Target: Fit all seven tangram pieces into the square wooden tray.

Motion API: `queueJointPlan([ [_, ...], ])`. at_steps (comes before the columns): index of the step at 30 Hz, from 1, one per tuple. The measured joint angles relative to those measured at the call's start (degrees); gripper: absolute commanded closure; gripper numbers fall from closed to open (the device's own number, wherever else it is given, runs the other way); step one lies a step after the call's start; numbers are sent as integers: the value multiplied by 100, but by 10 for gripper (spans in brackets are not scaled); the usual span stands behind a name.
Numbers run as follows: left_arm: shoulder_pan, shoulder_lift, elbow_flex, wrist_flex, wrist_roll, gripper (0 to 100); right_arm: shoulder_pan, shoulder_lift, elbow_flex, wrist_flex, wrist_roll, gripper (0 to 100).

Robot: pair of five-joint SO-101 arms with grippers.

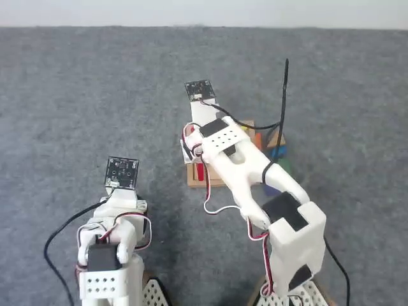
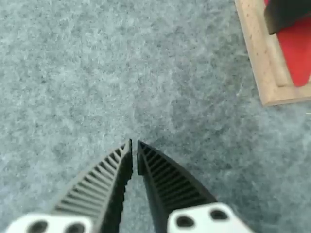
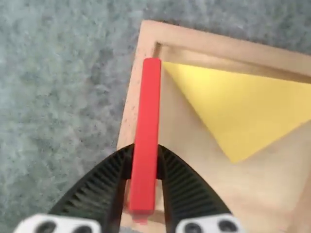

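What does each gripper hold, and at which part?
Right gripper: the red piece, standing on edge, jaws on its flat faces near one end. Left gripper: nothing, shut.

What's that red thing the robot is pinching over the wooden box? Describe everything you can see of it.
The red piece is a smooth, flat tangram piece seen edge-on, so it looks like a narrow bar. The right gripper clamps its near end between black ribbed fingers. It stands on edge along one inner wall of the wooden tray, its far end near a corner, beside the flat-lying yellow triangle. Whether it touches the tray floor is unclear.
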Motion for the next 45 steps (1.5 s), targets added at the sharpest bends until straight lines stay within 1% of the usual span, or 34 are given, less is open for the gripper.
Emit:
queueJointPlan([
  [2, 0, 0, 0, 0, 0, 979, -35, 53, 0, 0, 0, 991],
  [4, 0, 0, 0, 0, 0, 979, -88, 53, 0, 0, 0, 968],
  [9, 0, 0, 0, 0, 0, 979, -123, 53, 0, 0, 0, 825],
  [12, 0, 0, 0, 0, 0, 979, -149, 53, 0, 0, 0, 773],
  [15, 0, 0, 0, 0, 0, 979, -149, 62, -44, 18, 0, 779],
  [20, 0, 0, 0, 0, 0, 979, -158, 62, -378, 343, 0, 812],
  [29, 0, 0, 0, 0, 0, 979, 255, 62, -492, 501, 149, 812],
  [34, 0, 0, 0, 0, 0, 979, 264, 62, -492, 563, 176, 812],
  [41, 0, 0, 0, 0, 0, 979, 290, 62, -800, 1160, 193, 812],
  [45, 0, 0, 0, 0, 0, 979, 290, 62, -835, 1222, 273, 812],
])
